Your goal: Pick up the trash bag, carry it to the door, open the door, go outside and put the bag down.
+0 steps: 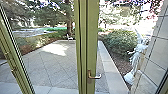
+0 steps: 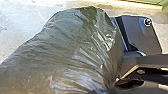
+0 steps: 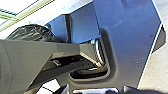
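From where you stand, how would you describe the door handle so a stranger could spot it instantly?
Find the thick green upright running down the middle of the head view, with the paved yard beyond. Low on it is the door handle, a small metal lever sticking out rightward. Its metallic shine sets it apart from the painted green around it.

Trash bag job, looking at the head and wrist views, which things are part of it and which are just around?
Part of the job:
- dark trash bag
- door
- door handle
- paving outside

Just around:
- white statue
- rounded bush
- tree
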You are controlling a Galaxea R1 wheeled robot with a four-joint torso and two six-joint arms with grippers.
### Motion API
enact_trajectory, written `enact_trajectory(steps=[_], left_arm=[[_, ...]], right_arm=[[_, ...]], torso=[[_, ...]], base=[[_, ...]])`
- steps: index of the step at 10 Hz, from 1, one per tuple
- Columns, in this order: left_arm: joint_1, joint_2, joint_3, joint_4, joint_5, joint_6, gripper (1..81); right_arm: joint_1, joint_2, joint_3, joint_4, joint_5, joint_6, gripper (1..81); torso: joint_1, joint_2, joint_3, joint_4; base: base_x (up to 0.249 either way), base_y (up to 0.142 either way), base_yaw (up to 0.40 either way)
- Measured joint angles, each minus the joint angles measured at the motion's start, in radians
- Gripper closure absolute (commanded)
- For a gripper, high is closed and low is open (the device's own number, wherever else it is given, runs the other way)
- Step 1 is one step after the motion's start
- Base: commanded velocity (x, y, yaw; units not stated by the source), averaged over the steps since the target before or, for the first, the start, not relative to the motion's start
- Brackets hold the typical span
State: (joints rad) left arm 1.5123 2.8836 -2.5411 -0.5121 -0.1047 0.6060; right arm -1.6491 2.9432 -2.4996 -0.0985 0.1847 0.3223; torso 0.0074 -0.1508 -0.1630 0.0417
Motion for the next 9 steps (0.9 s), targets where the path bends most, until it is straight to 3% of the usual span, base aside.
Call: enact_trajectory(steps=[9], left_arm=[[0.001,0.000,0.000,0.001,0.000,0.000,81.1]], right_arm=[[0.000,0.001,-0.002,-0.003,-0.001,0.000,1.0]], torso=[[0.000,0.000,0.000,0.000]], base=[[0.000,0.000,0.243]])
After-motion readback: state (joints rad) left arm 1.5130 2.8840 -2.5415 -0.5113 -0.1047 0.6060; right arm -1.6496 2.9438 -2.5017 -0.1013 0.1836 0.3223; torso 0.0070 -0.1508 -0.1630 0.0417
